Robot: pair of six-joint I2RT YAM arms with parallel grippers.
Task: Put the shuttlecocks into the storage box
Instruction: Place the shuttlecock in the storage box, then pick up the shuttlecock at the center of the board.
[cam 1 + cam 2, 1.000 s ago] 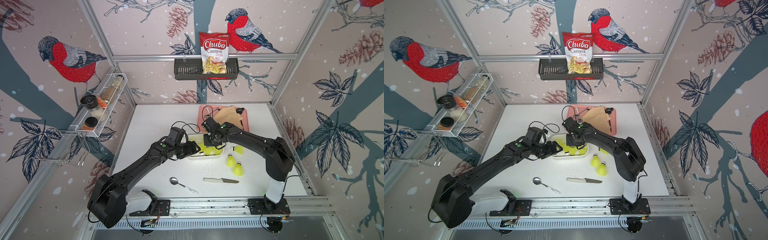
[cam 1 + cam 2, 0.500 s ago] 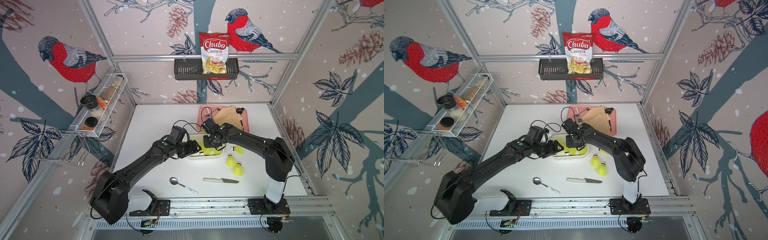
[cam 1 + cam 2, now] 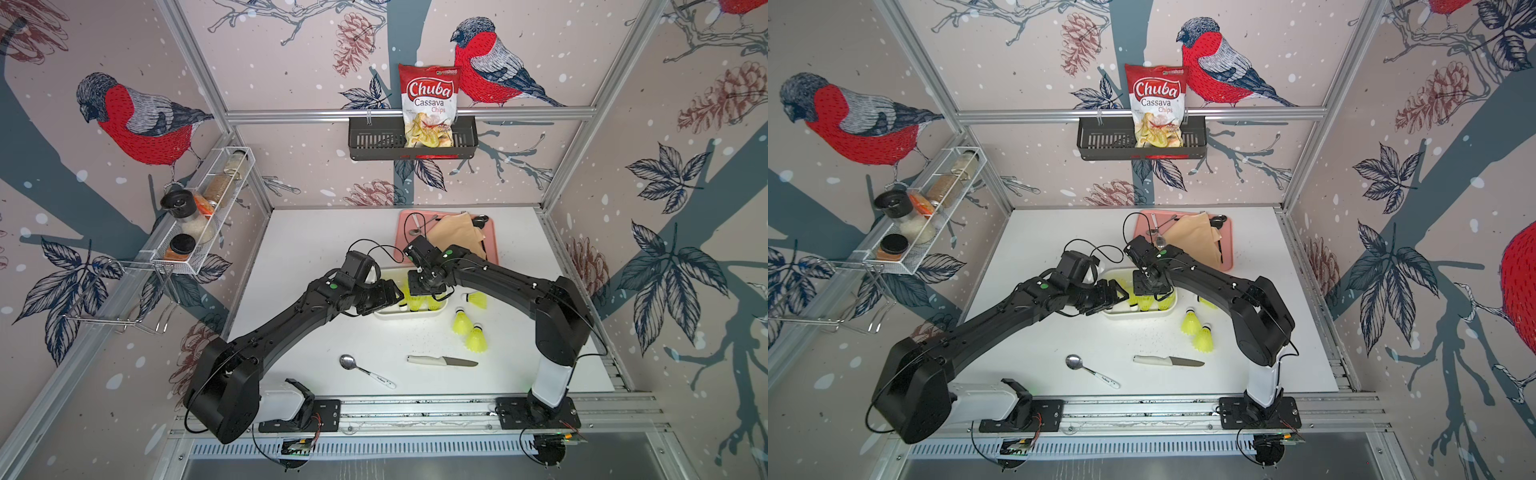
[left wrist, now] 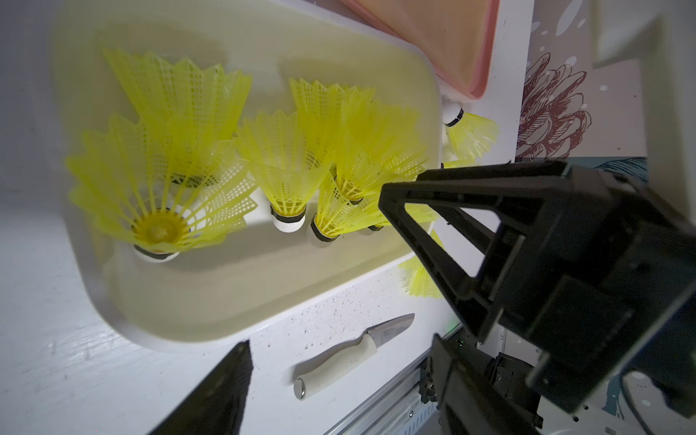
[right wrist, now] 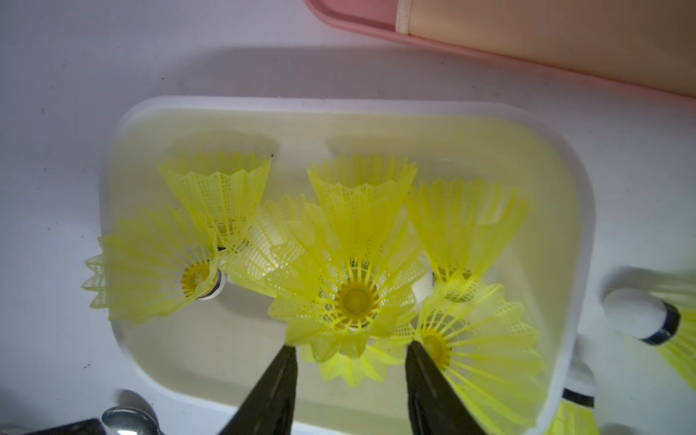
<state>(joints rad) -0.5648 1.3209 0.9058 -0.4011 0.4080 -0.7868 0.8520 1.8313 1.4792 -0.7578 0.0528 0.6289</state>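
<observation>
Several shuttlecocks stand tip-down and crowded together inside the storage box, which sits near the middle of the desk, just in front of a pink tray. Three more are outside it on the desk, toward the robot's right. One lies on its side beside the box's end, and two sit close together nearer the front. The right end effector hangs over the box with its fingers a modest way apart on either side of one shuttlecock's skirt. That shuttlecock rests among the others, and the fingers do not appear to be squeezing it. The left end effector sits at the box's other end with its jaws spread wide and nothing between them. A white-handled knife and a spoon lie on the desk in front of the box.
</observation>
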